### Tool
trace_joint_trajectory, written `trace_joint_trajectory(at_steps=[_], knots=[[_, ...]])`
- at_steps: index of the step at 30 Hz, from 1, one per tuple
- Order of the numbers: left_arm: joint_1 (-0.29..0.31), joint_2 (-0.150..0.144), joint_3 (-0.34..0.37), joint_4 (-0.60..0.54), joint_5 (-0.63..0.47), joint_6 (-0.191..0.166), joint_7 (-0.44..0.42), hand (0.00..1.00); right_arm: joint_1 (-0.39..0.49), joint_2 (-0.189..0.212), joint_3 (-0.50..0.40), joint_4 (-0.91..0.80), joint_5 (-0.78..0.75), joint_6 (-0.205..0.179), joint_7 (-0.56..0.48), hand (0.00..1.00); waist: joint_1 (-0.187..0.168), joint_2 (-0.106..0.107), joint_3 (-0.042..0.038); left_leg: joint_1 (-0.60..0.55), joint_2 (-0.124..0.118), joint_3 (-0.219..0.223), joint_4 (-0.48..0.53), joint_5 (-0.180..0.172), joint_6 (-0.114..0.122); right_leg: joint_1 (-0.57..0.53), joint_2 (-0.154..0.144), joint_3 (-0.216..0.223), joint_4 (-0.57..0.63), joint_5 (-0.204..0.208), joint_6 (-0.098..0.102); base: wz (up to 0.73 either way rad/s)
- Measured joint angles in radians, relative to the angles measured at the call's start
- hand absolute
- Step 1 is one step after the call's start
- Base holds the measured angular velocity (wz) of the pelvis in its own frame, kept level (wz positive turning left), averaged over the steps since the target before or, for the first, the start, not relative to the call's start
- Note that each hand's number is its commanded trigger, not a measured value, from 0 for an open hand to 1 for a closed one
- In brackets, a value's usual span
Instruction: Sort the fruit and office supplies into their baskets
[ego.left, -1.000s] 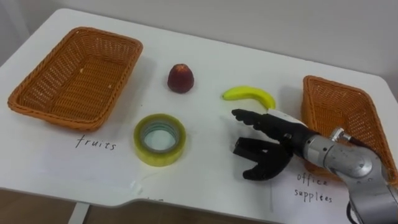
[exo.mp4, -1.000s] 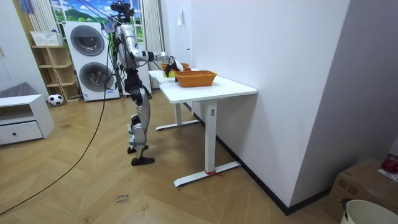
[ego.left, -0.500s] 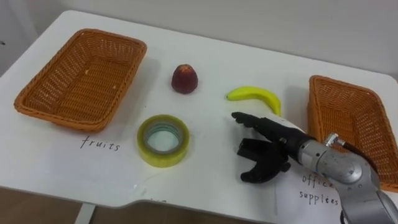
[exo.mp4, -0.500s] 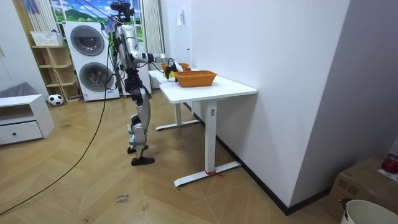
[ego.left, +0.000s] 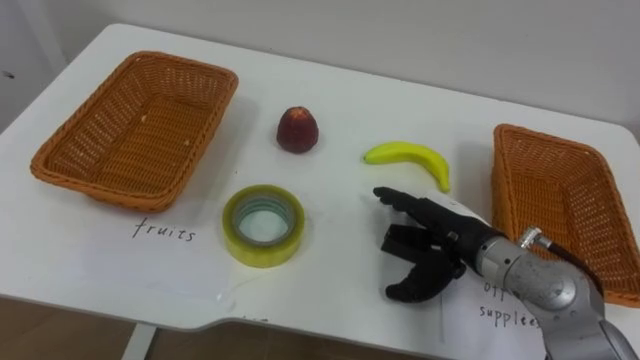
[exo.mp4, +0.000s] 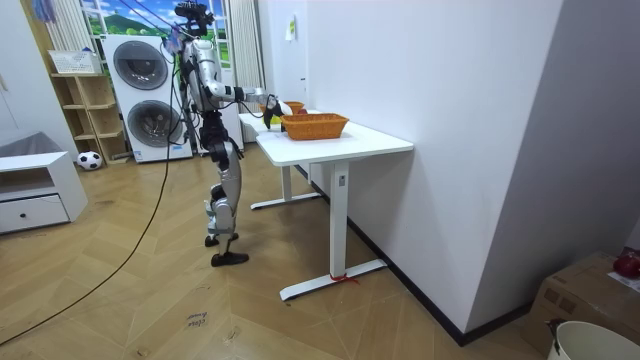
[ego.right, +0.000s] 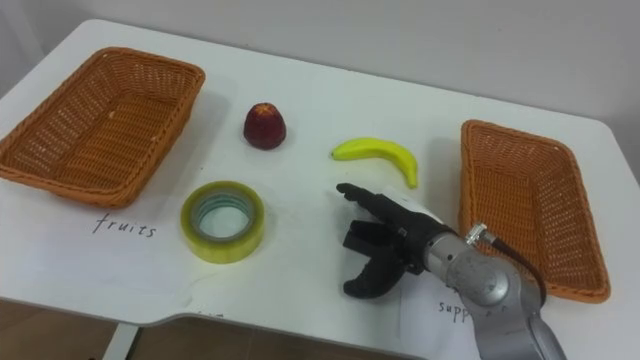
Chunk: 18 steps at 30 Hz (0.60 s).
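A red apple (ego.left: 298, 130) and a yellow banana (ego.left: 408, 156) lie on the white table (ego.left: 340, 90), with a roll of yellow tape (ego.left: 262, 256) nearer the front edge. The left wicker basket (ego.left: 215, 115), by a paper marked fruits, is empty. The right wicker basket (ego.left: 520, 190), by a paper marked office supplies, is empty too. My right hand (ego.left: 432, 243) hovers open just in front of the banana and right of the tape, fingers stretched leftward, thumb below, nothing in it.
The table's front edge runs close under the tape and my right hand. A white wall stands behind the table. In the room view I stand at the table's (exo.mp4: 345, 140) end on the room view's left, one arm held out over it.
The whole picture has shifted slightly, so the camera moved. My right hand has sunk a little toward the table and stays open in front of the banana.
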<state>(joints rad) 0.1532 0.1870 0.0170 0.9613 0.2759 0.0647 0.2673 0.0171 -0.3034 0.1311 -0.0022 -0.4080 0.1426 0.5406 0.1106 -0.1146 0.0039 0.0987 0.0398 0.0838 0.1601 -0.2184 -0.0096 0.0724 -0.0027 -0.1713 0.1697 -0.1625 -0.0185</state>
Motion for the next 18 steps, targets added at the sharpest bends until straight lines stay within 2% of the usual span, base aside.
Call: trace_joint_trajectory(at_steps=[6, 18], knots=[[-0.002, -0.001, 0.002, 0.000, 0.000, 0.002, -0.006, 0.00, 0.002, 0.000, 0.002, -0.001, -0.065, -0.011, -0.005, 0.00, 0.001, -0.001, -0.0005, 0.001, 0.000, -0.001, 0.000, 0.000, 0.000, 0.000, 0.000, 0.003, 0.000, 0.000, 0.000, 0.00], [0.000, -0.003, 0.007, 0.002, -0.001, 0.002, -0.017, 0.00, 0.001, 0.000, -0.001, -0.001, -0.153, -0.009, -0.024, 0.00, -0.001, -0.004, 0.0014, 0.000, 0.000, 0.000, -0.002, 0.000, 0.000, -0.001, 0.000, 0.008, 0.000, 0.000, 0.000, 0.00]])
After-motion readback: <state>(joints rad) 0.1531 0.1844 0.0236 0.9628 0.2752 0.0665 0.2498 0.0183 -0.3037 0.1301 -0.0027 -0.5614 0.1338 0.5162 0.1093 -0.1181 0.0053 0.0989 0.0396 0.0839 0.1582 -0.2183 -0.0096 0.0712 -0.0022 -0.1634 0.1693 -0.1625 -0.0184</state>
